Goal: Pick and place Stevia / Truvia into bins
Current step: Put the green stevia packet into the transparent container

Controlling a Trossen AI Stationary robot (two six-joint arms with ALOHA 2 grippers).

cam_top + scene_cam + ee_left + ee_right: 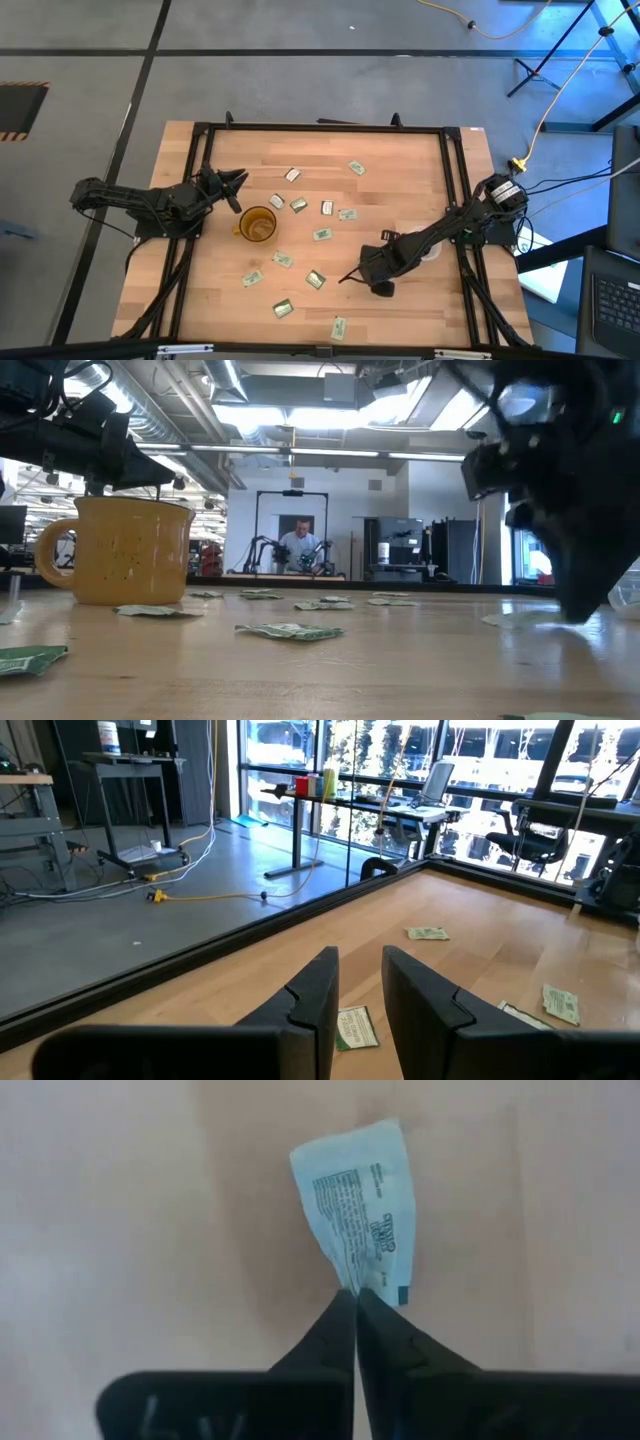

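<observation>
Several green-and-white Stevia sachets (pixel 322 234) lie scattered on the wooden table (pixel 420 170). An amber mug (pixel 257 224) stands left of centre, its handle toward the left. My right gripper (pixel 355 1295) points down at the table's near right (pixel 383 288) and is shut on one white sachet (pixel 358 1200). A pale clear cup (pixel 430 252) shows just behind the right arm. My left gripper (pixel 360 965) hovers level just beyond the mug's far left side (pixel 235 190), with a narrow gap between its fingers and nothing in it. My right gripper pinches the white sachet's near short end (pixel 352 1280) between its two fingertips, coming from above and pointing down. The paper is puckered where the fingers meet. The rest of the sachet spreads out flat beyond the fingertips, over the table top; I cannot tell whether it is lifted.
Loose sachets lie around the mug, in the table's middle and along the near edge (pixel 338 327). A black frame (pixel 320 128) runs round the table. In the low view a person (pixel 298 545) sits far behind the table beside other robot arms.
</observation>
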